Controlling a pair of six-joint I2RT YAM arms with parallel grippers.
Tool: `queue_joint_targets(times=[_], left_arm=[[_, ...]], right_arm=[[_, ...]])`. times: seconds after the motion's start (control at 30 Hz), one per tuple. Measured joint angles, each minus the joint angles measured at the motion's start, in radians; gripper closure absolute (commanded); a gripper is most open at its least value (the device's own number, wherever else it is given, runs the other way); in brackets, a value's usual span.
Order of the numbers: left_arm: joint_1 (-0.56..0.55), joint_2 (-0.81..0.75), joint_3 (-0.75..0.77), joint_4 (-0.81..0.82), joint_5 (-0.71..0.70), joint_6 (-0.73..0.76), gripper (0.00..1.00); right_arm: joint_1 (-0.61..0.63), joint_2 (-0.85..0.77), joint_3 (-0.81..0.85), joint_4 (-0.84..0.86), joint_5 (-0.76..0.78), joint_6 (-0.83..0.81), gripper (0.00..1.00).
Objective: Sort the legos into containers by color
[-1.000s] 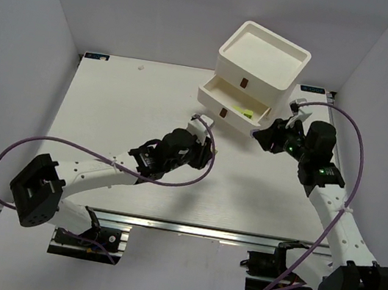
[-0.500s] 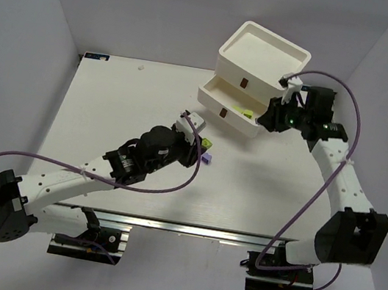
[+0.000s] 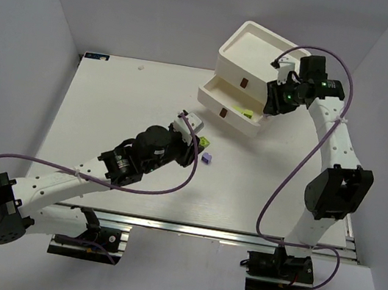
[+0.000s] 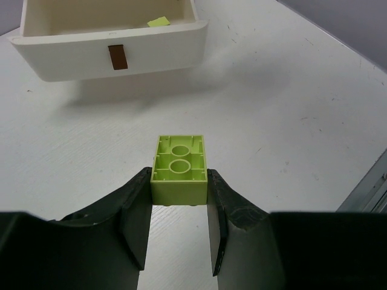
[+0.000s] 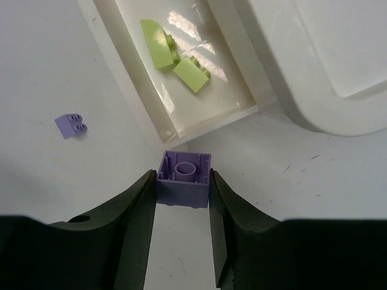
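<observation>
My left gripper [image 4: 179, 181] is shut on a lime lego [image 4: 179, 158], held underside up well above the table, in front of the open lower drawer [image 4: 109, 51], which has a lime piece [image 4: 158, 21] inside. From above, the left gripper [image 3: 196, 140] sits mid-table with a pale purple lego [image 3: 206, 158] lying beside it. My right gripper [image 5: 182, 184] is shut on a purple lego [image 5: 184, 172], hanging over the table just off the open drawer's corner [image 5: 172, 130]. Two lime legos [image 5: 158, 45] [image 5: 192, 74] lie in that drawer. The loose purple lego [image 5: 71, 125] shows at left.
The white drawer unit [image 3: 265, 53] stands at the back right, its upper drawer [image 3: 222, 86] shut and its lower drawer [image 3: 232, 116] pulled out. The right gripper [image 3: 270, 102] is close to the unit's right front. The table's metal edge [image 4: 369, 184] runs at right.
My right arm has swung back a little beside the drawer unit, carrying the purple lego. My left arm has risen and drawn back slightly, and a purple lego now shows beside it.
</observation>
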Motion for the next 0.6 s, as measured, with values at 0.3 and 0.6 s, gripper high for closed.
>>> queue_joint_targets(times=[0.3,0.6], left_arm=[[0.003,-0.014,-0.021,0.021,0.001,0.015,1.0],[0.032,0.186,0.113,0.07,0.071,-0.053,1.0]], right_arm=[[0.021,-0.041,-0.092,-0.097,-0.087,-0.126,1.0],[0.035,-0.253,-0.492,-0.075,-0.09,-0.211,1.0]])
